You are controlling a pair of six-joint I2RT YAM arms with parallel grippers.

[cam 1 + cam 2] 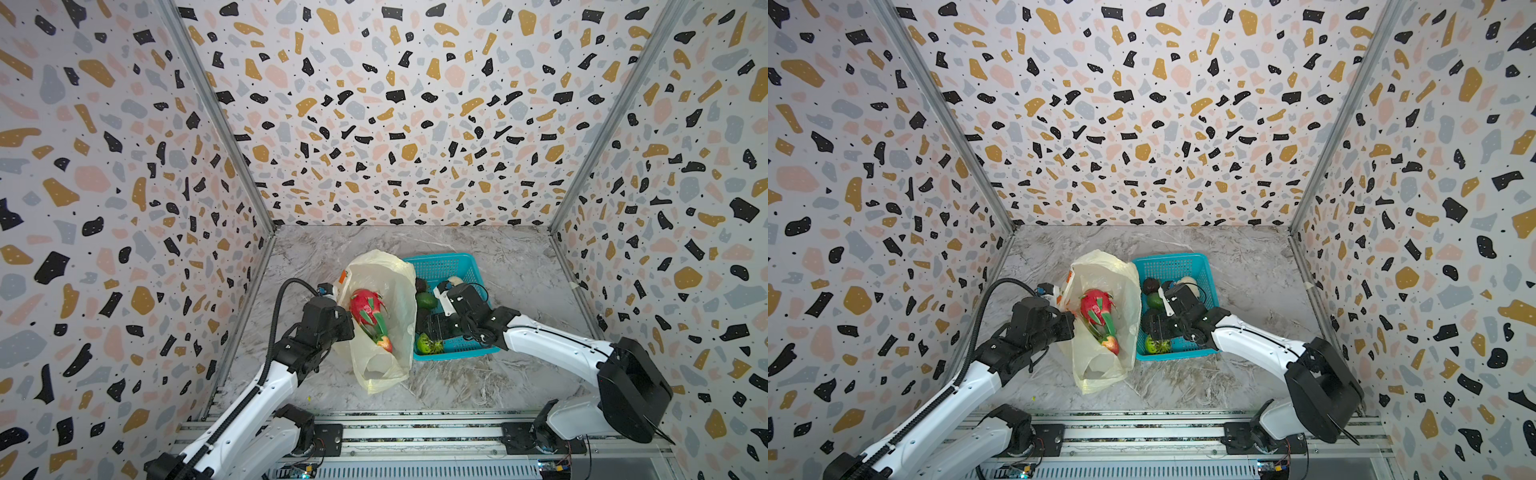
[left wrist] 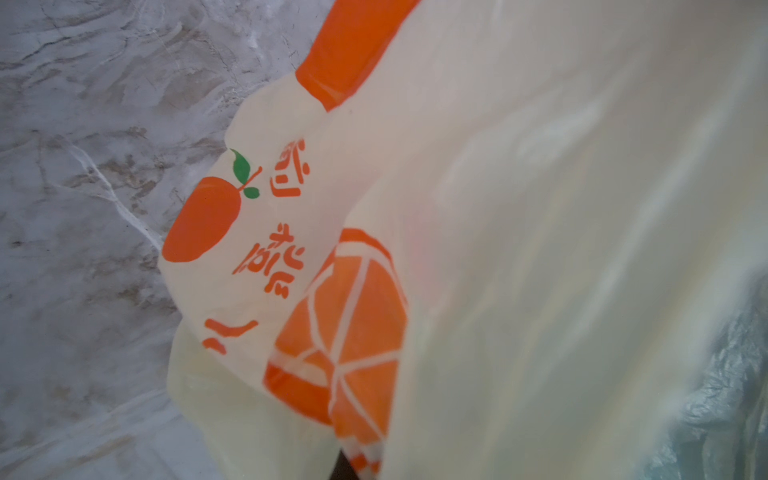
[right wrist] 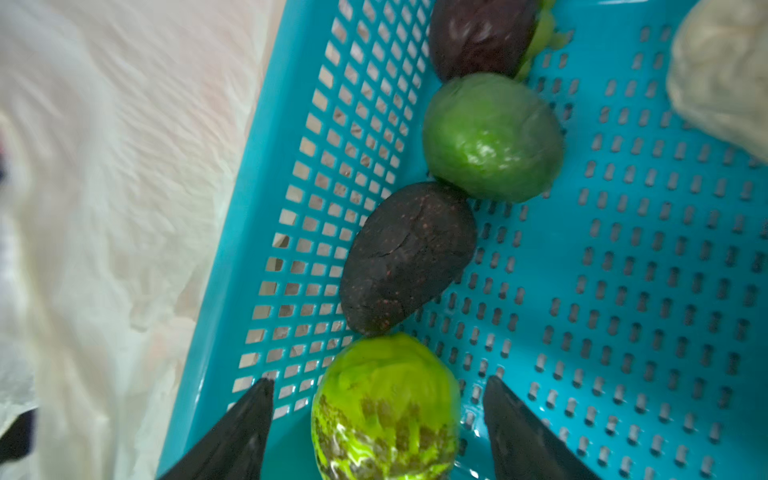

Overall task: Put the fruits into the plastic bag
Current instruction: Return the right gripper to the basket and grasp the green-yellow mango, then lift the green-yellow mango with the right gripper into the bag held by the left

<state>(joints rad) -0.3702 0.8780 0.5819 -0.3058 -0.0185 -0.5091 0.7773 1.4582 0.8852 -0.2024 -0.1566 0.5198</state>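
Right gripper [image 3: 378, 382] wide open astride bumpy green fruit [image 3: 386, 419]; left gripper [image 1: 347, 322] closed on plastic bag [image 1: 390, 274].

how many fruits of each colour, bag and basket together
red: 2 (dragon fruit, small red-pink fruit), both in the plastic bag
green: 2 (smooth green fruit, bumpy green fruit)
dark: 2 (dark purple fruit, dark brown fruit)
cream: 1 (pale cream fruit)
total: 7 visible

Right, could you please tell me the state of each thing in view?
plastic bag: open, edge held
left gripper: shut on the bag's edge
dragon fruit: inside the bag
small red fruit: inside the bag
basket: upright, several fruits inside
bumpy green fruit: in basket, ungripped
right gripper: open, straddling that fruit
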